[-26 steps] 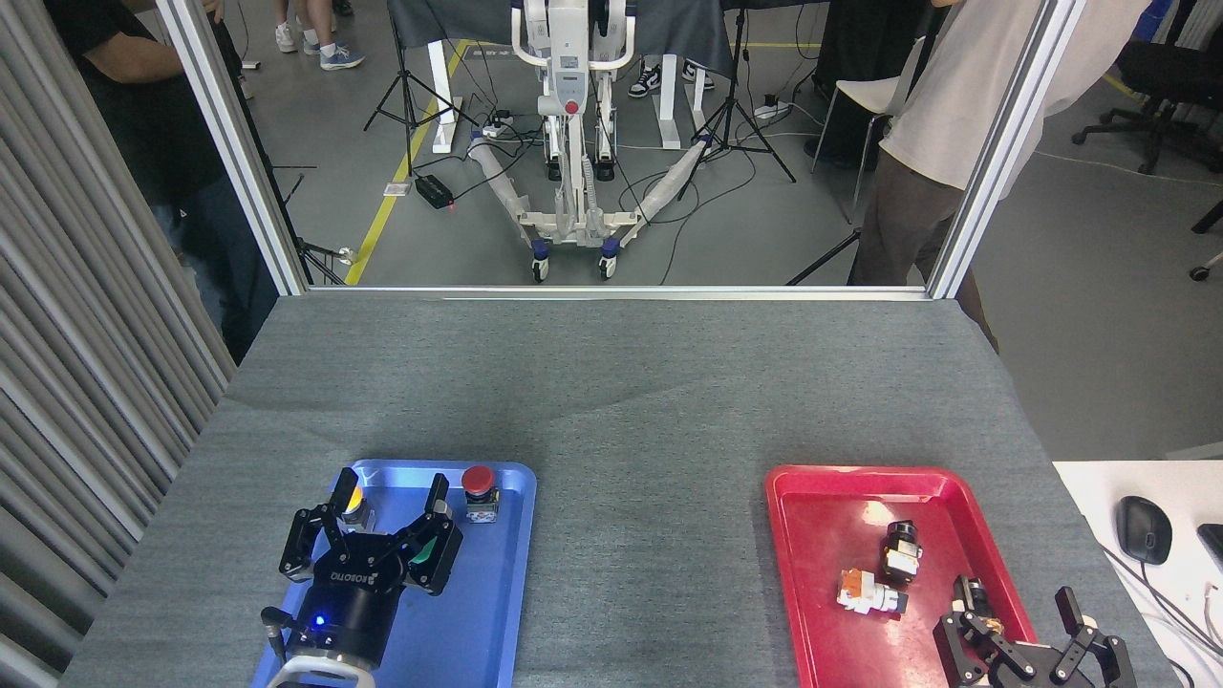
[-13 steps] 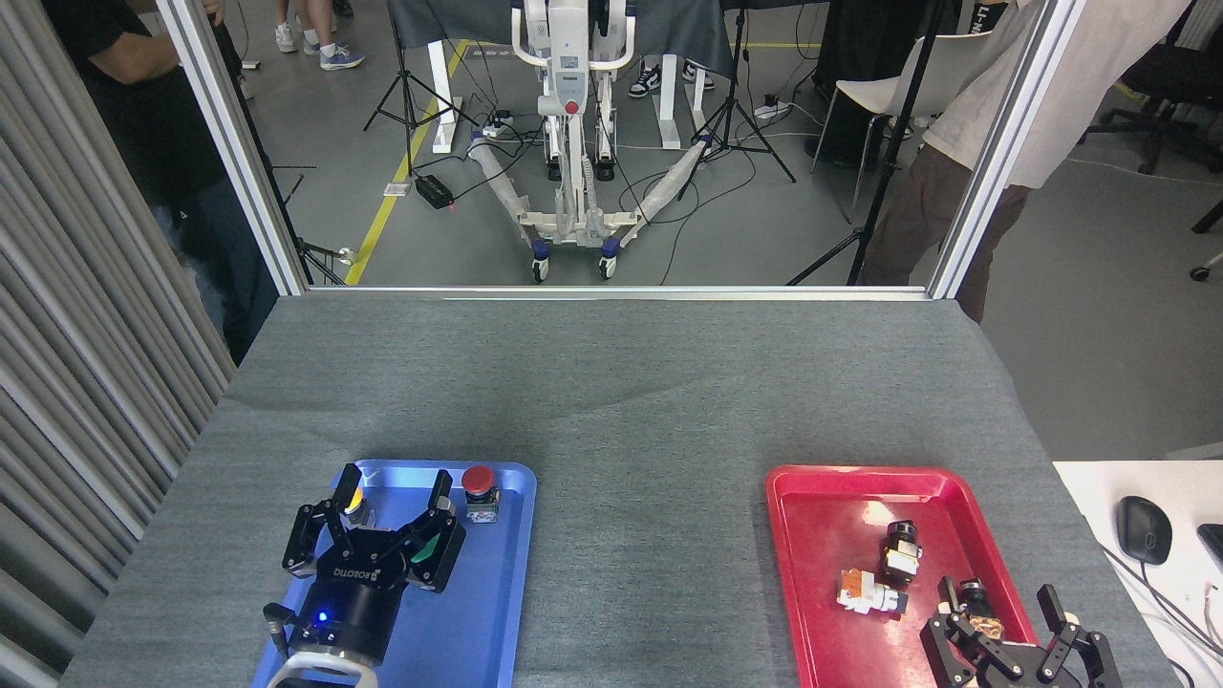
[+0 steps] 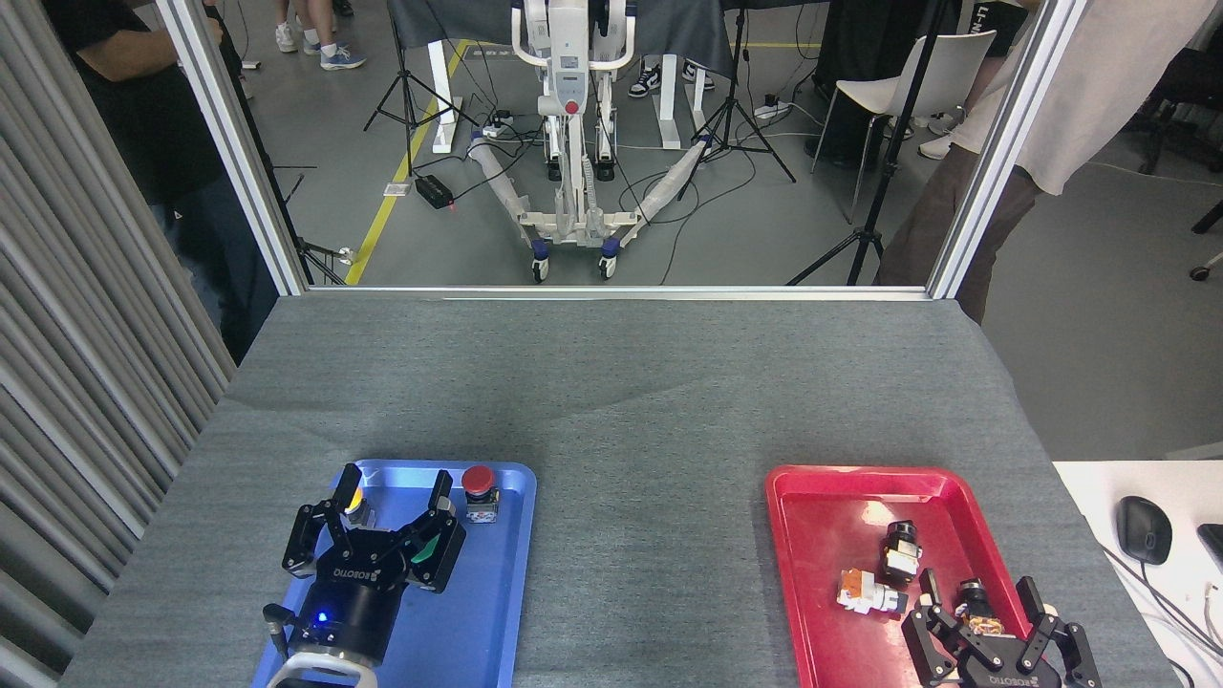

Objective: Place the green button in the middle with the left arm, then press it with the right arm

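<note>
Item: green button (image 3: 423, 548), small push-button switch with round green cap, seen only as a sliver of green behind the left gripper's right finger. Location: inside the shallow blue plastic tray (image 3: 497, 592), near left of the table. Not yet lifted, as far as can be told.

Item: left gripper (image 3: 392, 487), black two-finger unit, poised over the blue tray. Fingers spread wide, holding nothing. One finger overlaps the yellow-capped button (image 3: 354, 499); the other stands just beside the red-capped button (image 3: 479, 490).

Item: right gripper (image 3: 980, 592), black two-finger unit at the near right edge of the shallow red plastic tray (image 3: 831, 516). Fingers wide apart, empty. Small dark and orange-white switch parts (image 3: 884, 573) lie in that tray, just left of it.

Item: the middle (image 3: 650, 535), bare grey felt-like cloth between the two trays. Unoccupied.

Progress, by judgement: early. Grasp not made; carry, placement and press all remain.

Clearance: neighbouring buttons crowd the far end of the blue tray, so closing on the green one leaves little side margin. The tray rim must be cleared on the way right. The strip between trays offers ample open cloth; the far half of the table is also bare.
</note>
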Motion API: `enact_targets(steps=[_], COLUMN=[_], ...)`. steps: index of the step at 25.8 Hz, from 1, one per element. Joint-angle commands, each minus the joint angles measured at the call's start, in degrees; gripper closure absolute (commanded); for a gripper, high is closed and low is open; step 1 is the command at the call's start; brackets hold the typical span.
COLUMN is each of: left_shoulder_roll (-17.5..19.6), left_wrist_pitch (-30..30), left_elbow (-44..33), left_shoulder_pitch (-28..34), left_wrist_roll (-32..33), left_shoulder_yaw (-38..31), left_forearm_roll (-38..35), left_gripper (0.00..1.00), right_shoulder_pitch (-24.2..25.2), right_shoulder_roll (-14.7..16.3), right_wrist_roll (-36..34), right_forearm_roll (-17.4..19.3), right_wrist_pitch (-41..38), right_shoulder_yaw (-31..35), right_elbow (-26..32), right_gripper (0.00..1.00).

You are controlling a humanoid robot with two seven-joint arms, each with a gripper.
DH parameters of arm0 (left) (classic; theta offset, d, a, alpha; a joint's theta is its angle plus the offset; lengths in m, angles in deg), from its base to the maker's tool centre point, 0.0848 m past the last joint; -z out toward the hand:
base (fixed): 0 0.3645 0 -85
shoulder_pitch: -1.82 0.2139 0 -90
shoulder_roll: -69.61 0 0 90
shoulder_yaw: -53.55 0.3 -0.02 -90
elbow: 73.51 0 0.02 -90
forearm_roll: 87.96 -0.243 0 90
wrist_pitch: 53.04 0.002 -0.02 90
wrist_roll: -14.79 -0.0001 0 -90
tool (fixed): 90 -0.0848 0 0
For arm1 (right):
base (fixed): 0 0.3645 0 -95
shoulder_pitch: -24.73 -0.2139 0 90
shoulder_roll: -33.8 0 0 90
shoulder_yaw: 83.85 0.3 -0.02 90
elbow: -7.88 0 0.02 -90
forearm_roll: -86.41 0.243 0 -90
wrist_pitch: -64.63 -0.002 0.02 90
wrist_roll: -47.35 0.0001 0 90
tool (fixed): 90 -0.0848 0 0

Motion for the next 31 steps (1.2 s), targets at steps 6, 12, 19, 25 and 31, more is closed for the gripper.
enact_targets(steps=[6,12,19,25,31], left_shoulder_roll=[0.04,0.04,0.04,0.04,0.04], left_wrist_pitch=[0.01,0.01,0.01,0.10,0.10], left_elbow=[0.00,0.09,0.35,1.94,4.13], left_shoulder_pitch=[-0.03,0.06,0.06,-0.03,-0.38], left_wrist_roll=[-0.10,-0.10,-0.10,0.34,0.34], left_shoulder_yaw=[0.09,0.09,0.09,0.18,0.18], left_forearm_roll=[0.00,-0.09,-0.17,-0.35,-0.35], left_gripper=[0.00,0.00,0.00,0.00,0.00], right_shoulder_pitch=[-0.10,-0.01,-0.01,-0.10,-0.01], right_shoulder_roll=[-0.26,-0.26,-0.34,-0.96,-1.14], right_wrist_roll=[1.70,1.70,1.70,1.70,1.70], right_forearm_roll=[-0.28,-0.36,-0.36,-0.54,-0.71], right_wrist_pitch=[0.04,0.13,0.40,0.40,0.40], right_shoulder_yaw=[-0.10,-0.10,-0.10,-0.10,-0.28], right_elbow=[0.14,0.05,0.05,0.14,0.23], right_gripper=[0.00,0.00,0.00,0.00,0.00])
